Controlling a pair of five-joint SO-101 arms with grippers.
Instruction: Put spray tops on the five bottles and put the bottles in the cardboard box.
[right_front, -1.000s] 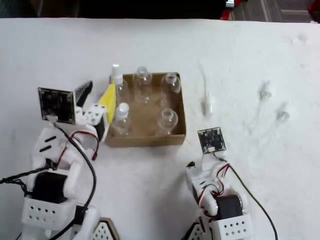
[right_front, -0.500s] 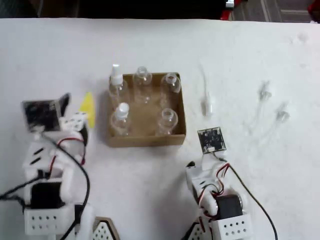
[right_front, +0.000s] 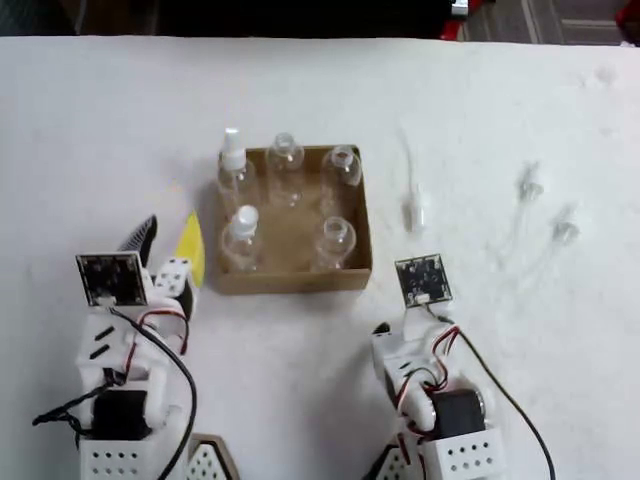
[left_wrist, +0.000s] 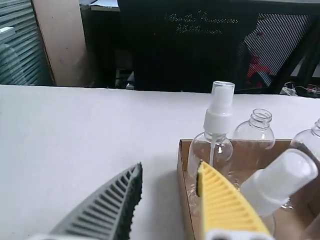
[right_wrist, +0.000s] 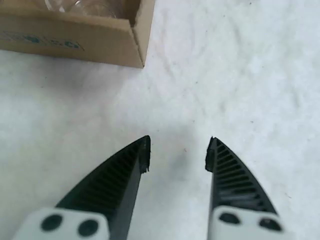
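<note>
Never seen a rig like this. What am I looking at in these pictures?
Two small robot arms sit side by side at a white table. One picture looks down from a fixed camera; the others come from a camera on each arm's wrist. The cardboard box holds two sprayer-topped bottles and three open bottles. Three loose spray tops lie on the right arm's side of the box. The left claw is open beside the box, the right claw open above bare table; neither holds anything.
</note>
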